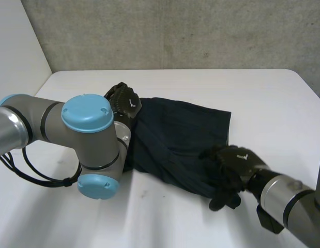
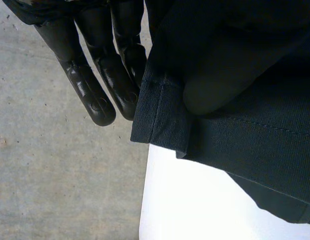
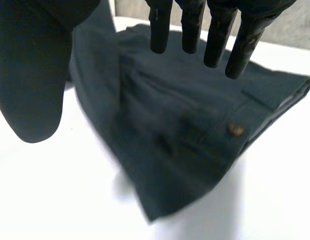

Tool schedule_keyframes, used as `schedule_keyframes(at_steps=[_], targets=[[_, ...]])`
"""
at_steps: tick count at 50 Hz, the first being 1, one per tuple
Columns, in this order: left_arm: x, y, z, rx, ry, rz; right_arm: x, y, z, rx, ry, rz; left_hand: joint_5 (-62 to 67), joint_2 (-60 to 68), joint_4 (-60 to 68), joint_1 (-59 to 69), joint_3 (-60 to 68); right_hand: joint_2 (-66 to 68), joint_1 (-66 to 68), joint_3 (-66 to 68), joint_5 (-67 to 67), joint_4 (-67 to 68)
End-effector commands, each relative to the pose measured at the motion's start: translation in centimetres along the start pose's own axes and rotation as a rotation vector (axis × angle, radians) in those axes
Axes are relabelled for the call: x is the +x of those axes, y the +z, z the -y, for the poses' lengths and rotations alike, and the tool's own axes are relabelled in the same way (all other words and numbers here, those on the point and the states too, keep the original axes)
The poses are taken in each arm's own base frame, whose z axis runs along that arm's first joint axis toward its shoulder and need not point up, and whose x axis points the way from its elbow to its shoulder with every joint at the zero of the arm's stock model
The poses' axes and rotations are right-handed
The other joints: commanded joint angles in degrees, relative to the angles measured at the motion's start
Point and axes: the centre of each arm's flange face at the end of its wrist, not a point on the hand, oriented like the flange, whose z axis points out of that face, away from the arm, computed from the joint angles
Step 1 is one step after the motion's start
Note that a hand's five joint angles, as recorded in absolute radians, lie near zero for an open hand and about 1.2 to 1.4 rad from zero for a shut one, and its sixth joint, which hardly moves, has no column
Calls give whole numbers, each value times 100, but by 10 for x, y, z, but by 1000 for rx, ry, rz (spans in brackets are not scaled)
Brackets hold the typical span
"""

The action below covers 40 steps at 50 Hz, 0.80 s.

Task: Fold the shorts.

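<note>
Shorts (image 1: 180, 142) lie dark and slightly rumpled on the white table (image 1: 263, 98), seemingly doubled leg over leg already, with a further fold apparently left to make. The left hand (image 1: 123, 102) pinches a far hem corner between thumb and fingers. The right hand (image 1: 231, 164) hovers at the near edge, fingers straight, holding nothing.

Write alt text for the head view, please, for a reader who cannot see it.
Dark blue shorts lie on a white table. The robot's left hand is at their far left corner, its right hand at their near right corner.
</note>
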Motion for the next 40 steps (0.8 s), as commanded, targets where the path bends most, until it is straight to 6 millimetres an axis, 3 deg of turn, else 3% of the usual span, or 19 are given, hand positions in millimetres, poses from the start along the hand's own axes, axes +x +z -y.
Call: schedule_keyframes(at_steps=[1, 5, 9, 13, 17, 22, 26, 30, 33, 40], targets=[[-1, 1, -2, -7, -26, 1, 8, 25, -33, -90, -9, -18, 1410, 1147, 1119, 1484, 1205, 1376, 1525, 1515, 1431, 1364], [-2, -3, -2, -12, -58, -12, 19, 41, -34, -52, -67, -71, 1410, 1147, 1119, 1484, 1205, 6428, 6578, 6567, 6483, 6416], [-6, -16, -3, -36, -72, -61, 22, 44, -15, 55, -231, -90, 1410, 1147, 1119, 1484, 1205, 6438, 6587, 6577, 6493, 6426], [-6, -42, -7, -82, -51, -151, 17, 15, 14, 112, -544, -136, 1410, 1147, 1119, 1484, 1205, 6438, 6587, 6577, 6493, 6426], [-14, -75, -11, -104, -38, -211, 23, -3, 21, 30, -687, -154, 1410, 1147, 1119, 1484, 1205, 6438, 6587, 6577, 6493, 6426], [-28, -112, -14, -103, -31, -223, 31, -18, 21, -130, -720, -129, 1410, 1147, 1119, 1484, 1205, 6438, 6587, 6577, 6493, 6426], [-37, -125, -14, -87, -30, -206, 37, -29, 24, -243, -728, -98, 1410, 1147, 1119, 1484, 1205, 6438, 6587, 6577, 6493, 6426], [-40, -117, -13, -81, -37, -186, 50, -17, 45, -170, -728, -147, 1410, 1147, 1119, 1484, 1205, 6438, 6587, 6577, 6493, 6426], [-35, -101, -11, -69, -41, -181, 64, 10, 59, -93, -696, -205, 1410, 1147, 1119, 1484, 1205, 6438, 6587, 6577, 6493, 6426], [-15, -25, -7, -54, -71, -120, 72, 57, 77, 2, -652, -233, 1410, 1147, 1119, 1484, 1205, 6438, 6587, 6577, 6493, 6426]])
